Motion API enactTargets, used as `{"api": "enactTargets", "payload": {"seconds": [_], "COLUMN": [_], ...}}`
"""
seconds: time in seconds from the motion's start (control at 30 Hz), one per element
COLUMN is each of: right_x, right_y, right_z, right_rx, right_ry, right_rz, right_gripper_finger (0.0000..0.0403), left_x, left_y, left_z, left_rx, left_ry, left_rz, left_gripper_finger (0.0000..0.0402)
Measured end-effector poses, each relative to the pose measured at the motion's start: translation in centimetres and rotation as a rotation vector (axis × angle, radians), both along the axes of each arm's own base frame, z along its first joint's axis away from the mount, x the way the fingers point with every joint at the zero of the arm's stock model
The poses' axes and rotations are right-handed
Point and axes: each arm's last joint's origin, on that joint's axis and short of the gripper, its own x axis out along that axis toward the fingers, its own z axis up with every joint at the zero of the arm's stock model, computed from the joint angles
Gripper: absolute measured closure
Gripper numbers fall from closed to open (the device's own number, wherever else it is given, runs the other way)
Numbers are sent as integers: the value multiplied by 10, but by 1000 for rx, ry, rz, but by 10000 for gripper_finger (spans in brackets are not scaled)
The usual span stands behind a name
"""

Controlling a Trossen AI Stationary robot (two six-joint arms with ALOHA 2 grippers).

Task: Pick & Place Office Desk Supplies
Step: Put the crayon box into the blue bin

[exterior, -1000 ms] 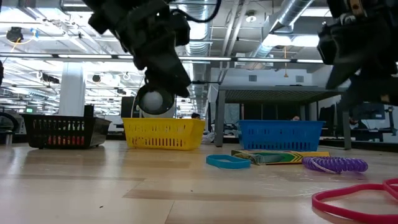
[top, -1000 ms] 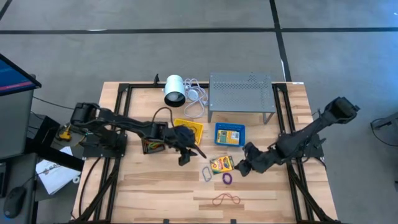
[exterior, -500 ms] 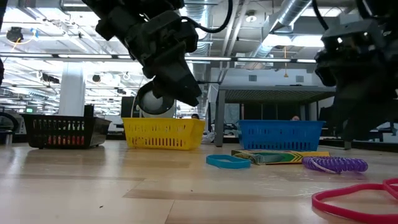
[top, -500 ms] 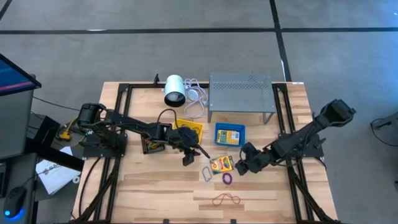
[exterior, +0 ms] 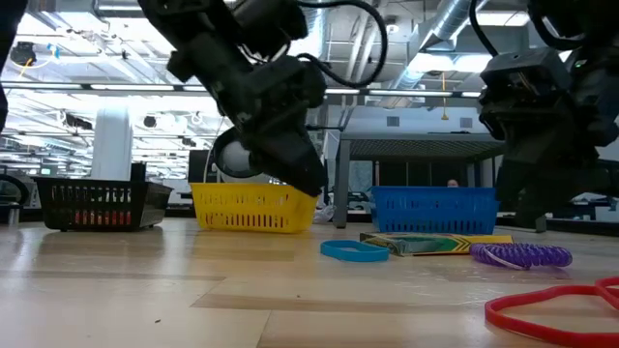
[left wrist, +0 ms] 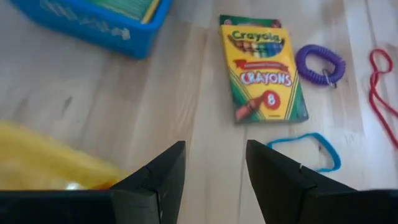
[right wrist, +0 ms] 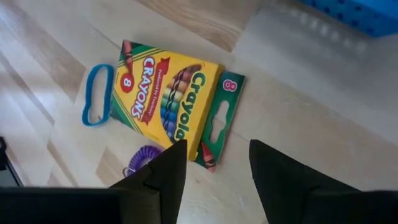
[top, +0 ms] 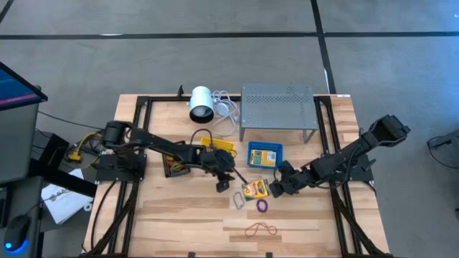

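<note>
both arms have closed in on the crayon box (top: pixel 255 188), left gripper (top: pixel 222 185) and right gripper (top: pixel 275 189) flanking it, jaws apart and empty, so pickup looks imminent.

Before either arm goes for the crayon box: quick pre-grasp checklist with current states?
1. Crayon box lying flat on the table, free of both grippers: ok.
2. Right gripper jaws open and empty, with the box's hang-tab end just ahead of them: ok.
3. Left gripper jaws open and empty, bare wood between them: ok.
4. Both arms aimed at the same box, collision risk: not ok, pick one.
5. Clutter beside the box: blue band and purple coil lie close but apart from it: ok.
6. Blue tray has room for another box: cannot tell.
</note>
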Motion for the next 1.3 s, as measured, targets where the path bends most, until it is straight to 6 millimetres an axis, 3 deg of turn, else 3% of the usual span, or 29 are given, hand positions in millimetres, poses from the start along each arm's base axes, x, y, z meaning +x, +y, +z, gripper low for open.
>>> {"api": "enactTargets", "payload": {"seconds": [0.23,0.67,1.13,1.3], "right_x": [1,15,16,16], "right_y": [0,8,9,9], "right_z": [0,-23,-22,-22], "right_rx": [6,27,39,38], "right_ry": [-2,7,-12,-12], "right_rz": [5,42,45,46], "right_gripper_finger": [233,233,233,233], "left_x": [12,10,19,19], "left_y": [-2,-15,-21,-32], "left_z": [-14,-14,5,7], "left_rx": [-7,-6,37,52], "left_ry": [29,29,58,45], "left_rz": [-34,-69,-124,-167], "left_gripper_finger": [236,236,236,237]}}
